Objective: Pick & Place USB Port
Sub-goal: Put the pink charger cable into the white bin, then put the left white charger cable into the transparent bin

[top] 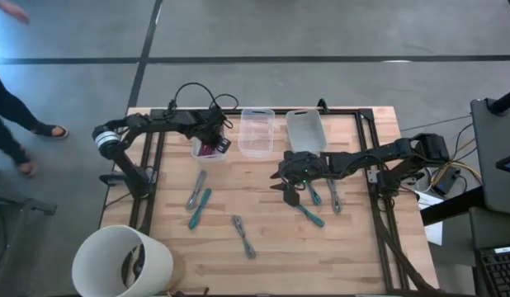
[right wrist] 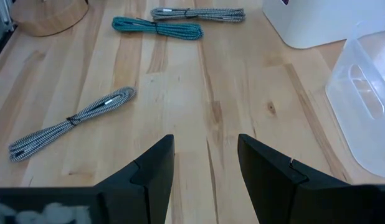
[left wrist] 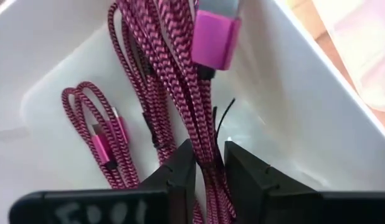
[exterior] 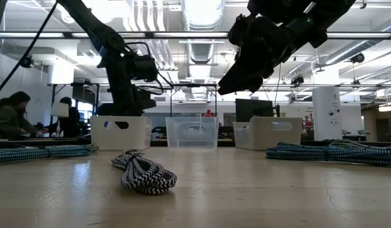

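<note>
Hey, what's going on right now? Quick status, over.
Left pincer shut on pink USB cable, inside the white bin. Right pincer open, empty, above bare table. Nothing in the way.

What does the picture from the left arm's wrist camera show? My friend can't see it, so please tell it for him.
The left gripper pinches a bundled pink braided cable inside a white bin, its pink plug pointing up. A second coiled pink cable lies on the bin's floor beside it.
</note>
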Action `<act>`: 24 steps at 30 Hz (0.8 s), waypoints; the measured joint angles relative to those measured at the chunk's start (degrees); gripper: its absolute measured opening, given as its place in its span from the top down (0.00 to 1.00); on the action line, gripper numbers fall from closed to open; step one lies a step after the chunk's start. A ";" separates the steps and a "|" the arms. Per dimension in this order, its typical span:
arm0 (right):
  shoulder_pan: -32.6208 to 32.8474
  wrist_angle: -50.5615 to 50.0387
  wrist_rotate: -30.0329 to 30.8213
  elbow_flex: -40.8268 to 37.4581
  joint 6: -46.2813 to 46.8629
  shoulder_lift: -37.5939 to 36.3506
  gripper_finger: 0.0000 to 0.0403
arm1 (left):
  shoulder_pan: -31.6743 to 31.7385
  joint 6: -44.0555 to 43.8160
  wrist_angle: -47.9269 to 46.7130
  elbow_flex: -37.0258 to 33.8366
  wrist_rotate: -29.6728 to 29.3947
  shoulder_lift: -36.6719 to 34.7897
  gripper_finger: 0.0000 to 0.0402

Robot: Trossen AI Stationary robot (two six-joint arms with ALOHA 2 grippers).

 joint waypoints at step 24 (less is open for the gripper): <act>0.00 -0.07 -0.04 0.00 -0.44 0.00 0.57 | -2.56 5.94 -5.60 3.84 7.56 -11.81 0.80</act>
